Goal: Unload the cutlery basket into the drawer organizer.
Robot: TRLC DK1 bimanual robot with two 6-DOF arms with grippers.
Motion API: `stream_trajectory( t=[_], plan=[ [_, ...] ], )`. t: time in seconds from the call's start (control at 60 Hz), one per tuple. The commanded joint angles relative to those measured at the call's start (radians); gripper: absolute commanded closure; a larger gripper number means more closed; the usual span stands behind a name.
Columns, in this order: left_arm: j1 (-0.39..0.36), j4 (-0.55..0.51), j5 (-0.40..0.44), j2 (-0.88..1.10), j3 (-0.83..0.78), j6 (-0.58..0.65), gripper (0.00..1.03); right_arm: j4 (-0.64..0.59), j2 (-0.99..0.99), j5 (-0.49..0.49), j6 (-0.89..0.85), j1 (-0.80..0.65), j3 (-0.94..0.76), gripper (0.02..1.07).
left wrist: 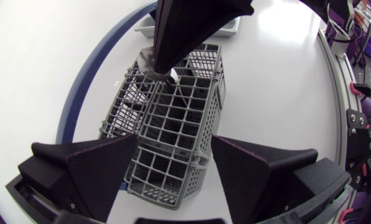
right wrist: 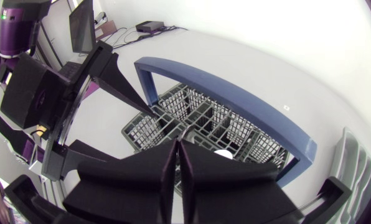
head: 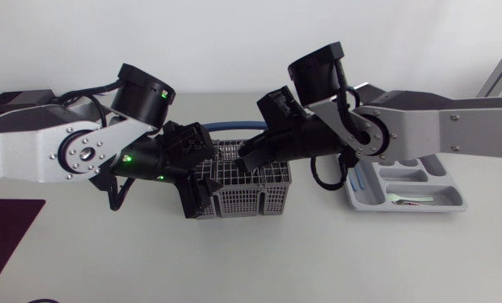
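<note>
The grey cutlery basket (head: 253, 200) with a blue hoop handle (head: 234, 126) stands mid-table. My left gripper (head: 196, 178) straddles its left end, fingers open. My right gripper (head: 244, 160) is above the basket's middle, fingers pressed together (right wrist: 177, 148). In the left wrist view a grey metal utensil end (left wrist: 149, 59) is pinched at its tips, above the basket's compartments (left wrist: 179, 124). The grey drawer organizer (head: 443, 200) lies at the right, a pale utensil (head: 407, 199) in its front slot.
A dark purple mat (head: 7, 240) covers the table's front left corner. Bare white table runs along the front of the basket. The organizer's ribbed edge (right wrist: 353, 165) shows just beyond the handle (right wrist: 235, 99) in the right wrist view.
</note>
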Motion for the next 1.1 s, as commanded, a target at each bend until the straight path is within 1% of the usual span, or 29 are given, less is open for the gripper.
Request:
stream_trajectory(
  t=[0.0, 0.05, 0.133, 0.333, 0.7, 0.817, 1.083],
  plan=[
    [0.008, 0.009, 0.009, -0.013, -0.032, 0.012, 0.08, 0.016, -0.017, -0.046, 0.041, -0.027, -0.031, 1.01],
    [0.008, 0.009, 0.009, -0.015, -0.034, 0.012, 0.08, 0.016, -0.020, -0.083, 0.054, -0.043, -0.029, 1.01],
    [0.010, 0.009, 0.009, -0.016, -0.037, 0.012, 0.08, 0.016, -0.028, -0.112, 0.058, -0.052, -0.032, 1.01],
    [0.010, 0.011, 0.009, -0.016, -0.040, 0.014, 0.08, 0.018, -0.060, -0.124, 0.064, -0.053, -0.040, 1.01],
    [-0.001, 0.012, 0.009, -0.007, -0.029, 0.006, 0.08, 0.018, -0.128, -0.109, 0.041, -0.032, -0.069, 1.01],
    [0.002, 0.008, 0.009, 0.008, -0.019, -0.002, 0.08, 0.016, -0.155, -0.089, 0.032, -0.015, -0.080, 1.01],
    [0.001, -0.075, 0.022, 0.022, 0.009, -0.025, 0.08, 0.016, -0.208, -0.066, 0.003, 0.013, -0.101, 1.01]
  ],
)
